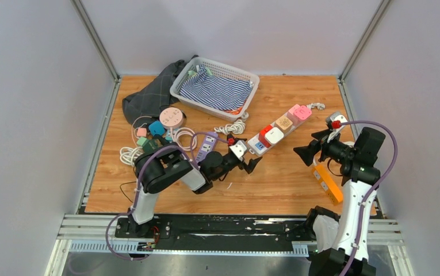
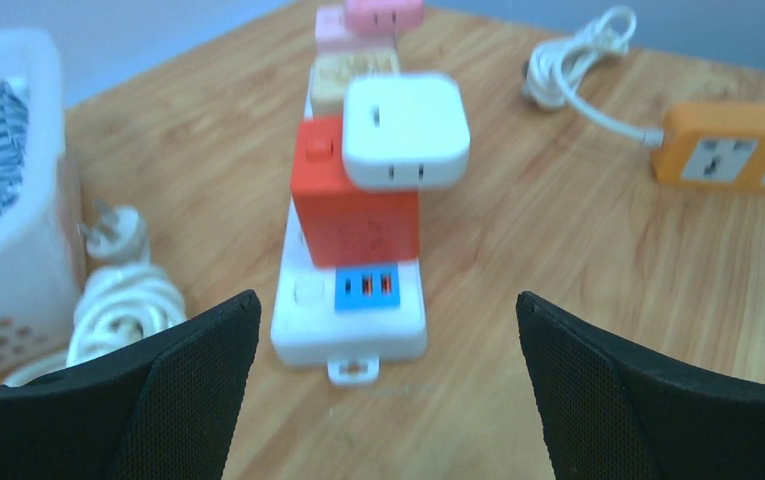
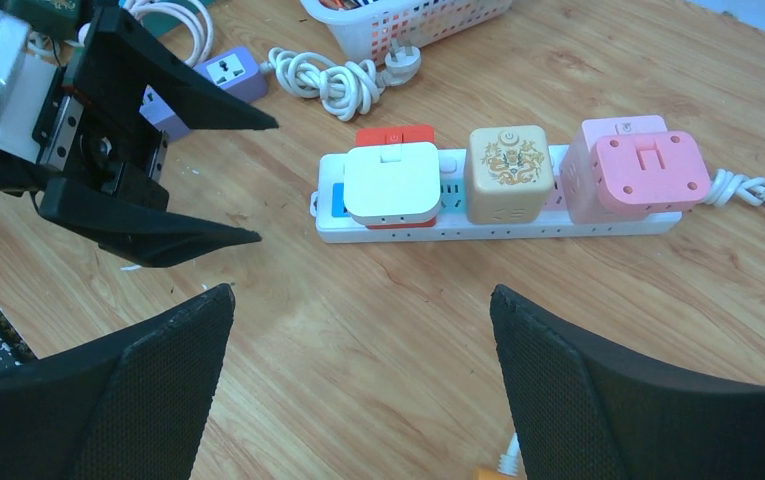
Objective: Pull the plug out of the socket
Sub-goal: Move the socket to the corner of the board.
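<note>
Centre of the surface point(image 1: 280, 184): white power strip point(image 3: 518, 228) lies diagonally with every plug seated. White adapter point(image 3: 391, 182) is stacked against a red cube adapter point(image 3: 395, 134) at the end with blue ports, then a beige cube point(image 3: 506, 173), then a pink cube adapter point(image 3: 630, 168) at the cord end. Left end effector point(image 1: 253, 164) has fingers wide apart and empty, just short of the strip's ported end and lined up along its length. Right end effector point(image 1: 305, 154) is also spread and empty, off the strip's right side, not touching. Coiled white cable point(image 1: 233, 126) and purple power strip point(image 1: 206, 146) lie left of it. Orange power strip point(image 1: 328, 183) is under the right arm. White basket point(image 1: 246, 92) with striped cloth point(image 1: 214, 92) sits at the back.
</note>
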Controlling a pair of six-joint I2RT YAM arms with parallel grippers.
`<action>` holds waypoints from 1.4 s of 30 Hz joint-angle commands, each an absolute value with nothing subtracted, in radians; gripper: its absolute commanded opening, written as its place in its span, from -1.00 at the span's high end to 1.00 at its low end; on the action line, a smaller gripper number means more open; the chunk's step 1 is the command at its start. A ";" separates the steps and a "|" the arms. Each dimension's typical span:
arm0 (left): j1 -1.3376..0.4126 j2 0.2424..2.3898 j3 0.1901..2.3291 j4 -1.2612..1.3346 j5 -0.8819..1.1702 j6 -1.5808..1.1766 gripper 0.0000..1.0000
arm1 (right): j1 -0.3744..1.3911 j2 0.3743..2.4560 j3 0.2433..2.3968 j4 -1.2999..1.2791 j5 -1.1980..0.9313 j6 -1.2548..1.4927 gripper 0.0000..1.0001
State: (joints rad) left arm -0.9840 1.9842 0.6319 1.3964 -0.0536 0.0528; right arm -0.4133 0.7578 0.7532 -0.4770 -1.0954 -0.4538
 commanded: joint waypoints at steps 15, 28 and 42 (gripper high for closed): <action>-0.962 2.131 0.818 1.417 -0.079 -0.182 -0.96 | -0.434 0.731 0.742 -0.481 -1.098 -0.445 -0.97; -0.962 2.161 0.959 1.058 -0.232 -0.219 -0.94 | -0.434 0.741 0.741 -0.480 -1.109 -0.448 -0.98; -0.961 2.159 1.000 0.856 -0.241 -0.231 -1.00 | -0.436 0.735 0.744 -0.485 -1.115 -0.448 -0.98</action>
